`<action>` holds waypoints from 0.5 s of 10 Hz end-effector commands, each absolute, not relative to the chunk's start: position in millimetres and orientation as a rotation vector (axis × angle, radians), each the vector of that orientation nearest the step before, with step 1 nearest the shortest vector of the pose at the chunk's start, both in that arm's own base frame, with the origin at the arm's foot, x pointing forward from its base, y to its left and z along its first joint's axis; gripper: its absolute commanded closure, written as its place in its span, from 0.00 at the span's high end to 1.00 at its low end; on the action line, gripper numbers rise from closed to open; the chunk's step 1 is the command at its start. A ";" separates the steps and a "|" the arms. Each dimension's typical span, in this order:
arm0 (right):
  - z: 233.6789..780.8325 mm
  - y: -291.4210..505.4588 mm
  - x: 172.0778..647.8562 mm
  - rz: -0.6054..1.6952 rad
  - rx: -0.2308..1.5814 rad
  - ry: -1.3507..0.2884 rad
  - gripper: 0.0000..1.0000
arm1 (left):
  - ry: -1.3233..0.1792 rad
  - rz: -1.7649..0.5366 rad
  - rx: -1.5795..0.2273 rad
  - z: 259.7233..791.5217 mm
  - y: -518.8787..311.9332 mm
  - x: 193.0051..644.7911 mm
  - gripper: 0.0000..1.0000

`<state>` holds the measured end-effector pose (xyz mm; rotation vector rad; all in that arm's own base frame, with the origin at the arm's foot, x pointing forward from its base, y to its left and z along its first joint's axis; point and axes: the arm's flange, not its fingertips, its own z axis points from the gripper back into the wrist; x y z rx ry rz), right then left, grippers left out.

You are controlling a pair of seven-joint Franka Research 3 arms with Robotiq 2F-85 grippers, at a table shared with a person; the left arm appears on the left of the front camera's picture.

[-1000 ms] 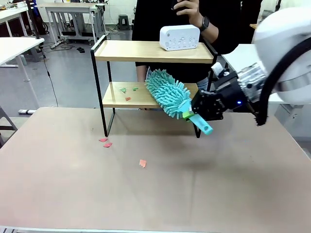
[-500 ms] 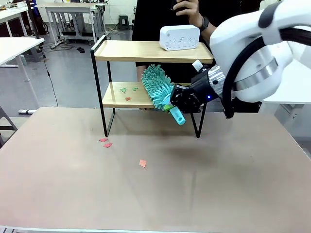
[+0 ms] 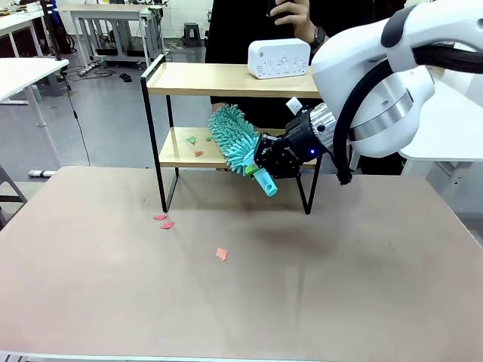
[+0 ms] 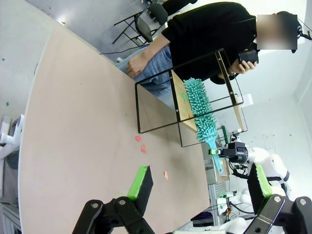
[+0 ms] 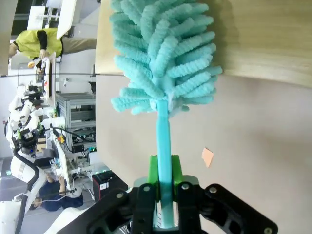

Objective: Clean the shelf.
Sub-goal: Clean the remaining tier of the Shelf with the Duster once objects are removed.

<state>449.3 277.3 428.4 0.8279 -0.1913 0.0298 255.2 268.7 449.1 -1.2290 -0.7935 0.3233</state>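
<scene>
- The worktop is being shared with a person in a black top, who is standing at its far side.
- The right arm is being reached in from the right toward the lower tier of the shelf.
- The shelf is being seen standing on the far part of the worktop, just in front of the person. A white box is being carried on its top board.
- A teal duster is being gripped by its handle in the right jaws, which are being pressed shut on it. Its fluffy head is being held between the two boards, over the lower one.
- The left jaws are being held wide apart above the worktop, with nothing between the green pads.
- Green and red scraps are being seen lying on the lower board, just left of the duster head. Reddish scraps are being seen on the worktop in front of the shelf.
</scene>
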 end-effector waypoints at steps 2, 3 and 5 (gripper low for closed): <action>432.4 285.7 452.5 0.117 0.829 -0.079 0.12 | -0.788 0.311 -1.229 450.3 267.1 252.6 1.00; 433.5 281.6 451.0 0.152 0.816 -0.046 0.12 | -0.788 0.311 -1.229 450.3 267.1 252.6 1.00; 435.3 275.6 444.9 0.282 0.792 0.058 0.12 | -0.788 0.311 -1.229 450.3 267.1 252.6 1.00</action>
